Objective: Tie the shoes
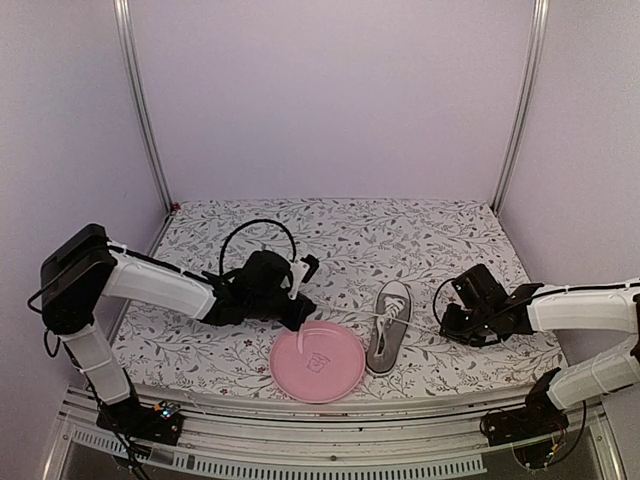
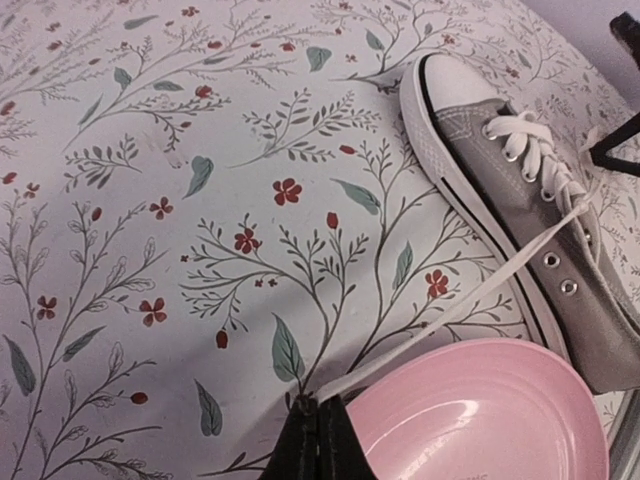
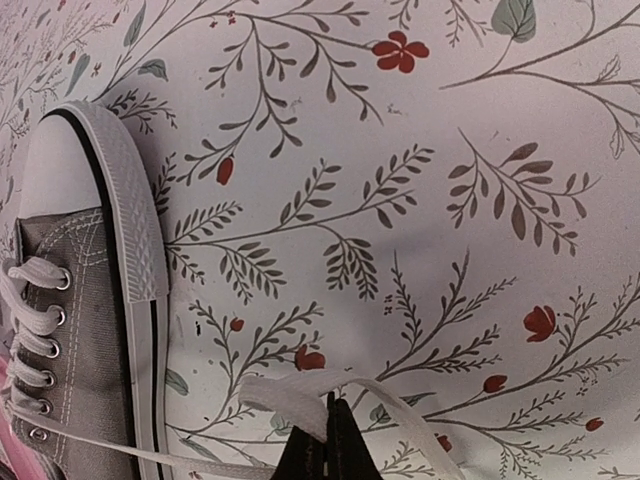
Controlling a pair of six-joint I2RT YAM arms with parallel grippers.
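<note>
My left tool [image 2: 318,412] and right tool [image 3: 330,412] each pinch an end of flat white lace [image 2: 470,292]. The small grey canvas sneaker [image 1: 388,325] looks light; lace limp, slippery, so hold near tips.

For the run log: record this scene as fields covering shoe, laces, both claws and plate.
shoe: grey sneaker, upright on floral cloth, toe pointing away from the arm bases
laces: no bow visible; one end drawn out to each side
left claw: shut on left lace end, lace stretched straight
right claw: shut on right lace end
plate: pink, just left of the sneaker
</note>
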